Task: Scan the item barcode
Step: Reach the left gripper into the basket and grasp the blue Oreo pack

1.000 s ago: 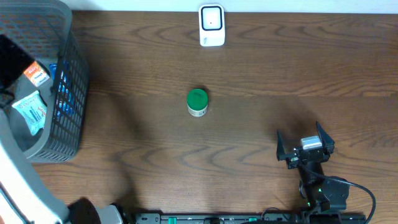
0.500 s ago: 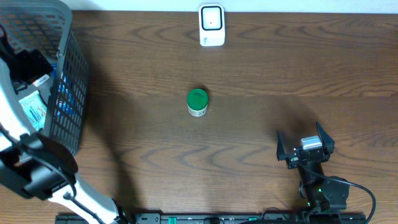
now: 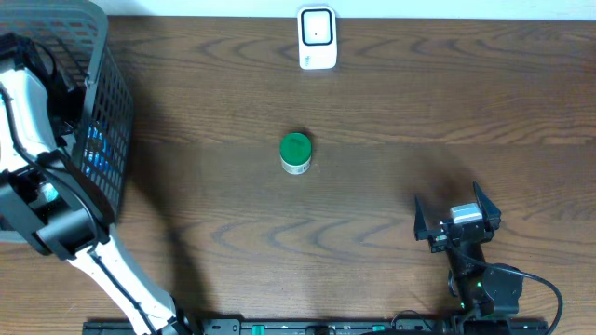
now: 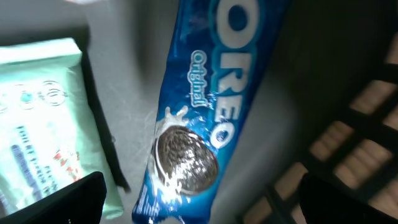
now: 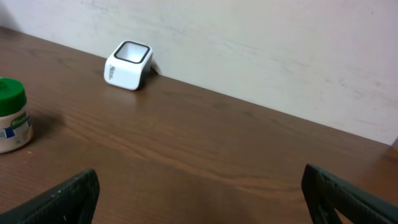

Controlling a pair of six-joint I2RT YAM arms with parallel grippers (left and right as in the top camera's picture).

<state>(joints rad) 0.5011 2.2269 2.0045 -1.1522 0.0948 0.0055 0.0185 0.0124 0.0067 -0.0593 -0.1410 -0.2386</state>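
Dark wood grain runs the whole width of the bench (image 3: 391, 102), with a pale wall (image 5: 261, 43) behind its far edge. Against that wall, near the middle, stands the white scanner (image 3: 317, 38), its window facing up. Well in front of it, alone on the bare wood, sits a small jar with a green lid (image 3: 295, 154), upright.

At the left end is a grey mesh basket (image 3: 104, 140), and the left arm (image 3: 26, 102) bends down into it, so from above its working end is hidden. The wrist camera looks straight down at the basket floor. A blue Oreo packet (image 4: 208, 93) lies flat there, print side up, running lengthwise away from the camera. Just beside it, on its left, lies a pale green packet (image 4: 40, 124), with a dark strip between the two. The left fingers (image 4: 74, 199) stand wide apart at the bottom corners of that view, one on either side of the Oreo packet's near end, holding nothing. Whether they touch the packet I cannot tell.

The right arm rests low at the near right of the bench, well apart from the jar and the scanner. The right fingers (image 3: 424, 219) are spread wide too, empty, pointing towards the far wall.
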